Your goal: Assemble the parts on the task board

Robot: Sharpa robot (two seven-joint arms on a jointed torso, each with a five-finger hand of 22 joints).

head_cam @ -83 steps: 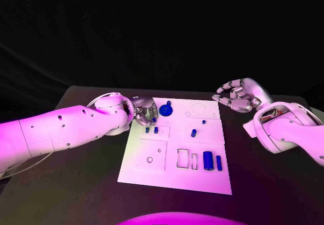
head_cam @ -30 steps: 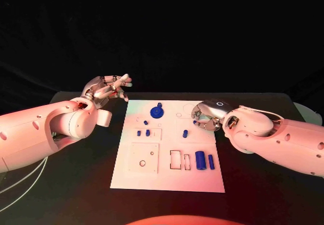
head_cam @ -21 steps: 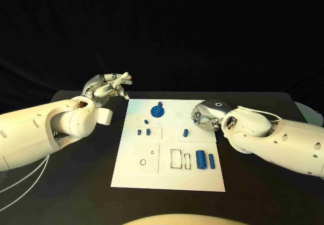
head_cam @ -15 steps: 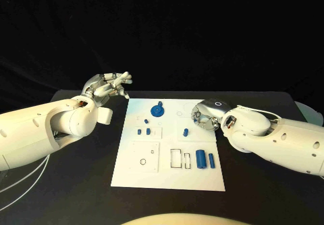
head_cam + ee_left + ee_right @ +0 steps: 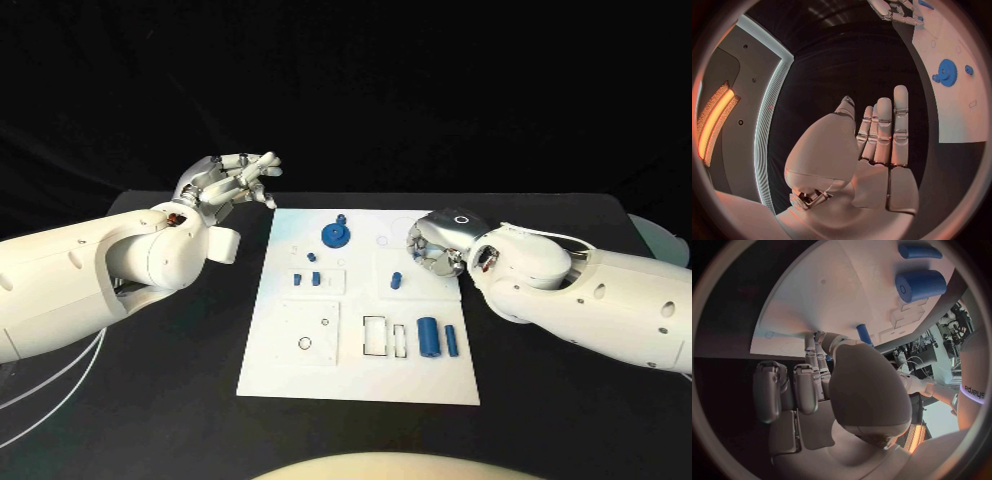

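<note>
The white task board (image 5: pixel 361 370) lies in the middle of the black table. On it are a blue gear (image 5: pixel 333 237), a few small blue pegs (image 5: pixel 306 279), one peg (image 5: pixel 395 281), a thick blue cylinder (image 5: pixel 427 336) and a slim blue bar (image 5: pixel 451 340). My right hand (image 5: pixel 433 250) is low over the board's right side, its fingertips (image 5: pixel 817 340) down at the board beside the peg (image 5: pixel 862 333); what they grip is hidden. My left hand (image 5: pixel 231 180) is raised off the board's far left corner, fingers (image 5: pixel 886 130) partly open and holding nothing.
Several empty outlined slots (image 5: pixel 385 337) lie near the cylinder (image 5: pixel 920 285), and a square plate with a hole (image 5: pixel 307 335) lies on the board's left. The gear (image 5: pixel 946 79) sits toward the board's far end. Bare black table (image 5: pixel 173 400) surrounds the board.
My left hand has lifted off the board to its far left corner, and my right hand has come down onto the board's right side. Over the last second both barely moved.
</note>
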